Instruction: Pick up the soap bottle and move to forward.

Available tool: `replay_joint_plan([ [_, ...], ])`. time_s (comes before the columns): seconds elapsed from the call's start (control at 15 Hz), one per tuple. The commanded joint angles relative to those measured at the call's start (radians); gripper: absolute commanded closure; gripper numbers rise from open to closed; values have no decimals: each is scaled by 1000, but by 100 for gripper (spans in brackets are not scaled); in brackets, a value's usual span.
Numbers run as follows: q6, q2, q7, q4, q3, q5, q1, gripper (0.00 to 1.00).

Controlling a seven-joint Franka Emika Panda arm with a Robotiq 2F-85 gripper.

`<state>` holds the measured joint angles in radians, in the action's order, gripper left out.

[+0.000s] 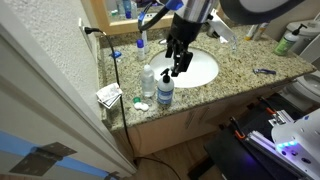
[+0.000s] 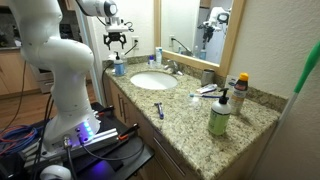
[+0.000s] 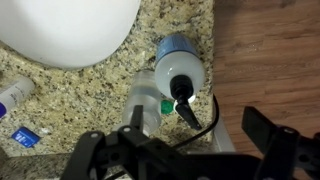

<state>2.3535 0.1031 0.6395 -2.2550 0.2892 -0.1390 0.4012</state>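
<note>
The small blue-tinted plastic soap bottle (image 1: 165, 93) with a black pump top stands upright on the speckled granite tabletop (image 1: 245, 62). It is near the front edge, between that edge and the smooth white oval basin (image 1: 200, 68). In the wrist view, looking down on it, the soap bottle (image 3: 178, 55) is a round whitish shoulder above a blue label with a glossy black nozzle. How much liquid it holds I can't tell. In an exterior view it is only a small blue shape (image 2: 119, 68).

Just beside it, also upright, is a clear colourless plastic bottle (image 1: 148, 80). A small green piece shows between the two in the wrist view, too blurred to name. A thin black cable (image 3: 205, 115) curves past the pump.

The dark end effector (image 1: 181, 68) hangs above the soap bottle and the basin rim, apart from both. In the wrist view its fingers are spread wide with nothing between them (image 3: 172, 140).

Flat white packets (image 1: 108, 95) lie near the corner. A green plastic bottle with a black pump (image 2: 218, 115) stands at the far end of the tabletop. A wood-grain floor (image 3: 270, 60) shows below the edge.
</note>
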Motion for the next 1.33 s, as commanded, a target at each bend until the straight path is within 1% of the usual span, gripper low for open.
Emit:
replay_joint_plan([
  [0.0,65,-24,-14,-20,13,21,-11,0],
  [0.13,85,-34,-13,-21,14,10,-10,0],
  [0.4,54,-44,11,-14,15,-33,-8,0],
  [0.6,54,-45,10,-14,18,-40,-8,0],
  [0.67,74,-45,-27,-18,22,-6,-12,0],
  [0.73,47,-39,-11,-5,20,-15,-11,0],
  [1.27,47,-39,-23,-5,20,-13,-11,0],
])
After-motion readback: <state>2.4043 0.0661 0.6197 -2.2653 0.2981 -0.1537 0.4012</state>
